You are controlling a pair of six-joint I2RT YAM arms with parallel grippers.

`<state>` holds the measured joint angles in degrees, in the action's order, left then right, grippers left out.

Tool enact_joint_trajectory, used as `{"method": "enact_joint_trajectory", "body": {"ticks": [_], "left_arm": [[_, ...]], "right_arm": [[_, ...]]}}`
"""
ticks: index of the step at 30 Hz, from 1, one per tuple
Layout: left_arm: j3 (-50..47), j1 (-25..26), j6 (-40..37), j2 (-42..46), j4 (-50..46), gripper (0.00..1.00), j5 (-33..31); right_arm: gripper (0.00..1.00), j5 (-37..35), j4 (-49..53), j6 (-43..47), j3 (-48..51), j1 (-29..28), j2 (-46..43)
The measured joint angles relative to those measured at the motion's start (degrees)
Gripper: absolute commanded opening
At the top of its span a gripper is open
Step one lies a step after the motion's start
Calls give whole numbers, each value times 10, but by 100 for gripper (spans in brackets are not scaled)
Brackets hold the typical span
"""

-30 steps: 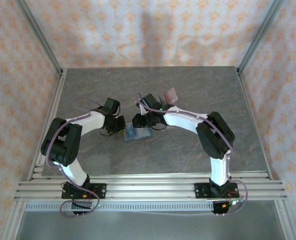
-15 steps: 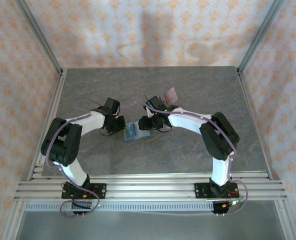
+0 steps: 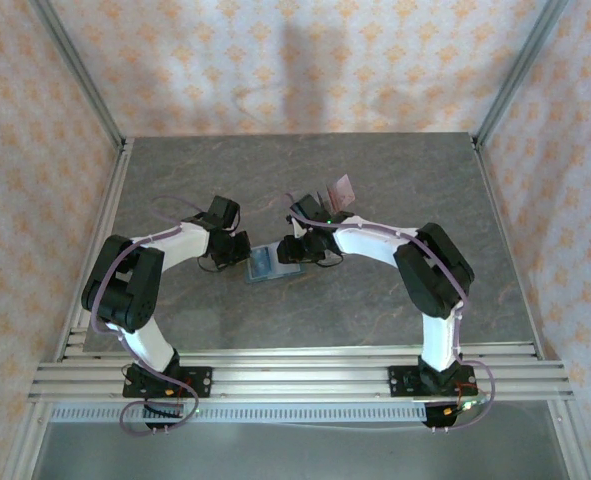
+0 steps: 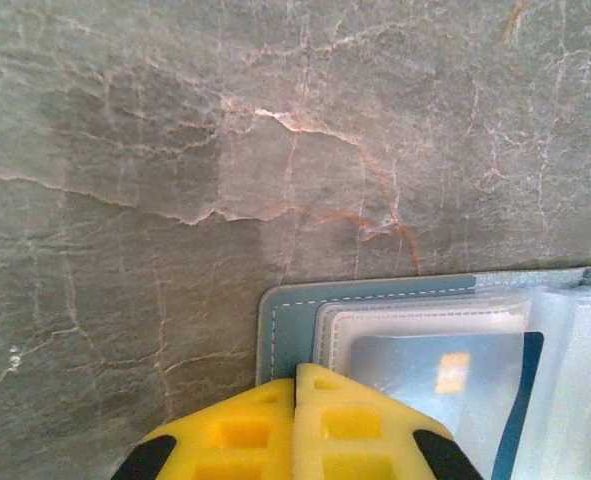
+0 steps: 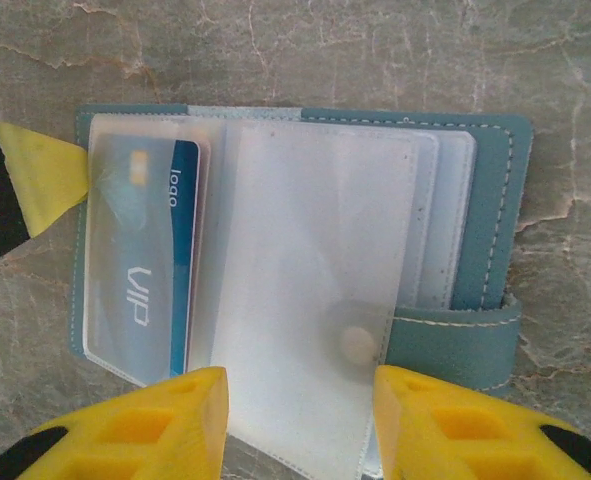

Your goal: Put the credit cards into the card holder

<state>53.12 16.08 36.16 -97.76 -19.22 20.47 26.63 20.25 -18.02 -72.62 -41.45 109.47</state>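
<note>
Card holder [image 5: 495, 190] lies open and flat on the grey marbled counter [image 3: 395, 170], mid-counter between the two arms, teal cover down, clear sleeves [image 5: 305, 250] facing up. A blue card [image 5: 165, 270] printed "VIP" and "logo" sits in the leftmost sleeve. The snap dot [image 5: 355, 343] shows on the strap tab at the holder's right side, under a clear leaf. Right gripper [image 5: 297, 385] hangs right over the holder, yellow fingers [image 5: 445, 425] spread wide, one on each side of the loose sleeve leaf's lower edge. I cannot tell whether either finger touches the plastic, and nothing is pinched. Left gripper [image 4: 295, 385] has its fingers pressed together with only a seam between them, tips down on the holder's teal border by the corner, just beside the sleeve with the blue card. From the right wrist view, that same yellow tip meets the holder's left edge. From the top view, both grippers crowd the holder from either side, left one at its left edge, right one over its right half. A pale pink card [image 3: 343, 189] stands tilted up farther back on the counter, behind the right arm, well apart from the holder. Its support is too small to make out.
</note>
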Motion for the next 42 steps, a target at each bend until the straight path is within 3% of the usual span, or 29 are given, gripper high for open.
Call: {"method": "enact_joint_trajectory", "body": {"ticks": [21, 42], "left_arm": [[0, 0, 0, 0, 0, 0, 0], [0, 0, 4, 0, 0, 0, 0]], "right_arm": [[39, 13, 12, -4, 0, 0, 15], [37, 65, -44, -33, -1, 0, 15]]}}
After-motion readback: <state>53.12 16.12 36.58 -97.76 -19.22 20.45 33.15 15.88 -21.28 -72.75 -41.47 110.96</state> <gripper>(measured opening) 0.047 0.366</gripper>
